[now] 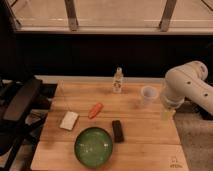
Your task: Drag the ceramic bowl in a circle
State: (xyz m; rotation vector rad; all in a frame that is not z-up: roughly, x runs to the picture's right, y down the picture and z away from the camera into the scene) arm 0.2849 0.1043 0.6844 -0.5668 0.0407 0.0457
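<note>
Ceramic bowl sits at 6 o'clock on the wooden table, close to the front edge. Gripper hangs at the 3 o'clock edge, well apart from the bowl; can't tell whether it's open or closed from here. No contact yet, so my read is you're at the approach step.

Suggestions:
- Come in over the rim on the bowl's 3 o'clock side and hook or pinch the wall there.
- Black block is just beside the bowl at its 2 o'clock. Keep the circle tight or it gets shoved.
- The front edge is close, so bias the circle toward table centre.
- Glossy glaze will likely slip; go slow.

Also on the table: orange item and white pad at the bowl's 12 and 11, cup, bottle. Black chair at 9 o'clock, windows at 12, dim room.
</note>
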